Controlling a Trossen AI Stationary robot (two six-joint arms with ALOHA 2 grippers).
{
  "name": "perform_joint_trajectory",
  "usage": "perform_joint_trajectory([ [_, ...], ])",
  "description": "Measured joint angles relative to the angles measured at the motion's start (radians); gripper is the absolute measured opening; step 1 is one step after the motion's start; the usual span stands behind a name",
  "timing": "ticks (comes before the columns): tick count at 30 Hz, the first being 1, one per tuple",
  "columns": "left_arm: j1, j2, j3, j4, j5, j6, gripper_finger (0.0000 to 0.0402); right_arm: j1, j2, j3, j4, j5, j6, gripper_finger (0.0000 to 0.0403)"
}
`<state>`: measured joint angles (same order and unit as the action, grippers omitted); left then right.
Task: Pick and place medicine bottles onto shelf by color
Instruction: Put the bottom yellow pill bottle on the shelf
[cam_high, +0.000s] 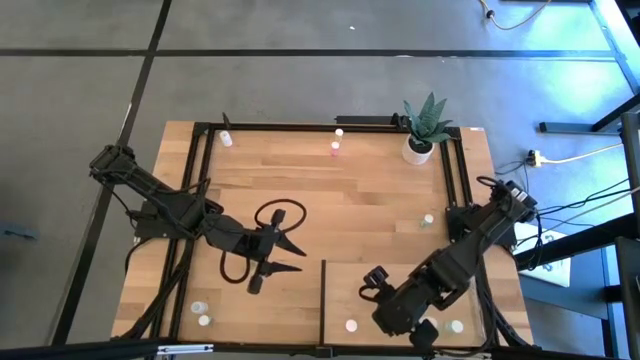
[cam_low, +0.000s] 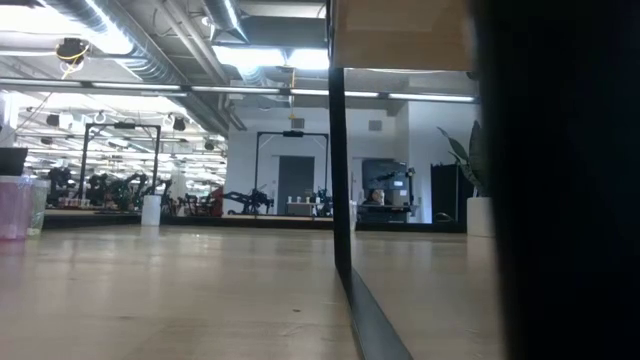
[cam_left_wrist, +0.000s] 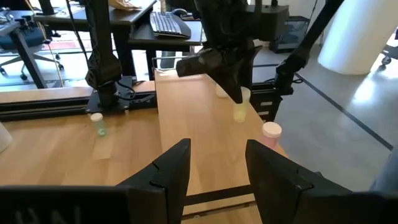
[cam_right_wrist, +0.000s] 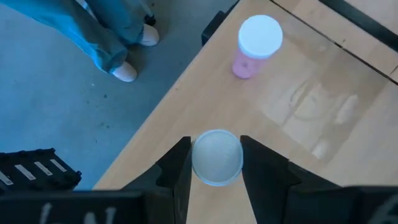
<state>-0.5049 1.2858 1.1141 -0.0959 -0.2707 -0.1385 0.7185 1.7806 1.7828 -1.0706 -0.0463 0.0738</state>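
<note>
My right gripper (cam_high: 392, 318) is over the pale wood shelf (cam_high: 410, 272) at the near right, shut on a pale yellow medicine bottle (cam_left_wrist: 241, 107) with a white cap (cam_right_wrist: 216, 157). A pink bottle (cam_right_wrist: 258, 43) stands upright on the shelf close to its near edge, just ahead of that gripper. My left gripper (cam_high: 290, 255) hovers over the table left of the shelf, open, with nothing between its fingers (cam_left_wrist: 214, 180). A green bottle (cam_left_wrist: 97, 122) stands on the tabletop beyond the shelf's far edge. More bottles stand at the table's far edge (cam_high: 335, 150) and near-left corner (cam_high: 200, 312). My right gripper pinches the yellow bottle's top, at the cap (cam_right_wrist: 216, 157), between its two fingers, one on each side. The fingers come steeply from above, slanting toward the table's near edge. The bottle hangs upright below them (cam_left_wrist: 240, 113); whether its base touches the shelf I cannot tell.
A potted plant (cam_high: 424, 128) stands at the far right corner. A black cable loop (cam_high: 268, 222) sticks out from my left gripper, above the table. A dark frame rail (cam_high: 200, 190) runs around the table. A person's legs and shoes (cam_right_wrist: 124, 43) stand on the floor past the near edge.
</note>
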Motion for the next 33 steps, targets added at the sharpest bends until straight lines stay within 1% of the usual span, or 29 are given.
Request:
perform_joint_trajectory([
  [16, 0.000, 0.000, 0.000, 0.000, -0.010, -0.008, 0.0147, 0.018, 0.008, 0.000, 0.016, 0.003, 0.000, 0.0133],
  [21, 0.000, 0.000, 0.000, 0.000, -0.052, -0.008, 0.0147, 0.033, 0.007, -0.007, 0.010, 0.018, 0.000, 0.0132],
  [25, 0.000, 0.000, 0.000, 0.000, -0.059, -0.008, 0.0147, 0.040, 0.007, -0.009, 0.021, 0.018, -0.003, 0.0132],
  [33, 0.000, 0.000, 0.000, 0.003, -0.059, -0.016, 0.0147, 0.046, 0.007, -0.009, 0.027, 0.019, -0.005, 0.0144],
])
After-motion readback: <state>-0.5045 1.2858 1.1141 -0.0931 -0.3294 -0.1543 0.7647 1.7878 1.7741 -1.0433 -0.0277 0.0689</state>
